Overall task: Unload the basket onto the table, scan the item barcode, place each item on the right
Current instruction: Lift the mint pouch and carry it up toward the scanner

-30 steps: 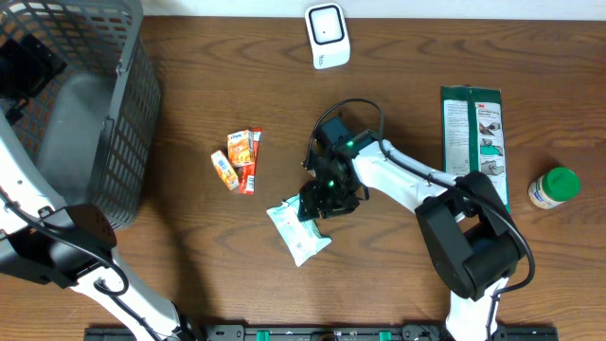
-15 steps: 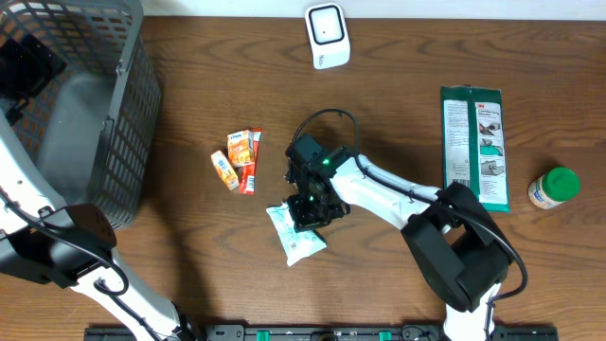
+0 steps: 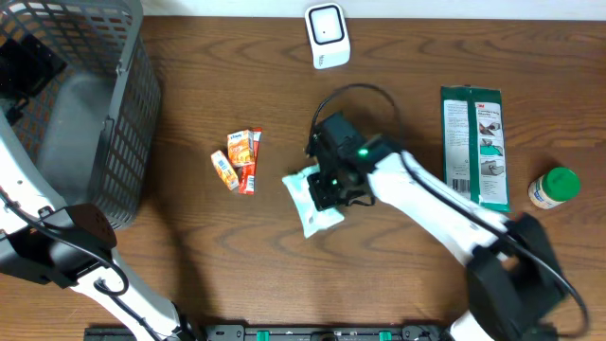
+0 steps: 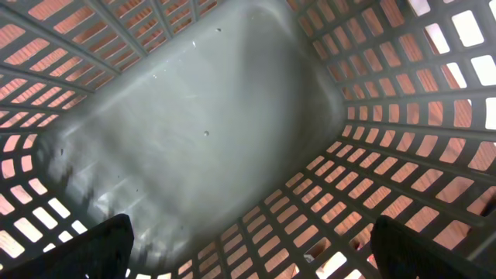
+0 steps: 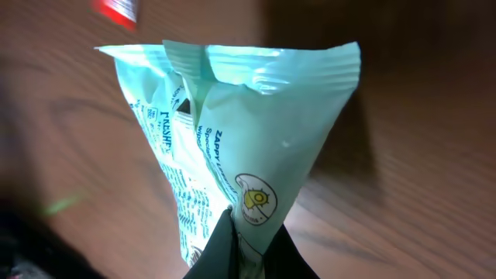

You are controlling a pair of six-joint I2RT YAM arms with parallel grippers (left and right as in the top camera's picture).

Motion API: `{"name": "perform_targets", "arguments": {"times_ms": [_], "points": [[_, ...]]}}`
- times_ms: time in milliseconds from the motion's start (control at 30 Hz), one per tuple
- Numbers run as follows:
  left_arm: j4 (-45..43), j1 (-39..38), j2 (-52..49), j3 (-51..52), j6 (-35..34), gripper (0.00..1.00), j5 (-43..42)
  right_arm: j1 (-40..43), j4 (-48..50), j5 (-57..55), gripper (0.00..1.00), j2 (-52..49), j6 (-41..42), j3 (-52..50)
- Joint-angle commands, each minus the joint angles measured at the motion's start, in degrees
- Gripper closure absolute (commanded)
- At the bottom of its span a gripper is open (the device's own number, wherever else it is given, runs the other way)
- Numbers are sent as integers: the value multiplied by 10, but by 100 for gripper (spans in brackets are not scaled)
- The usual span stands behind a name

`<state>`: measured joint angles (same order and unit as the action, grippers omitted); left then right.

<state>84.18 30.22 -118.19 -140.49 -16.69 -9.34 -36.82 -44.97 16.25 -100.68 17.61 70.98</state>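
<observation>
Open table (image 3: 284,95) toward scanner (image 3: 328,36); snack packets (image 3: 240,159) beside pouch (image 3: 301,196), seemingly apart

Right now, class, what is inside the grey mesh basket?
The basket shows only a bare grey floor, with the open left gripper over it. Spots behind its fingers are hidden.

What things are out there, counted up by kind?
Mesh basket: 1
White barcode scanner: 1
Small orange-red packets: 3
Mint wipes pouch, pinched in the right claw: 1
Green 3M pack: 1
Green-lidded jar: 1
Total: 8
</observation>
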Motion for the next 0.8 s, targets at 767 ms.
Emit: {"name": "perform_targets", "arguments": {"times_ms": [767], "points": [[2,0,13,-10,-1,2,-5,10,10,37,99,152,-85,3]]}}
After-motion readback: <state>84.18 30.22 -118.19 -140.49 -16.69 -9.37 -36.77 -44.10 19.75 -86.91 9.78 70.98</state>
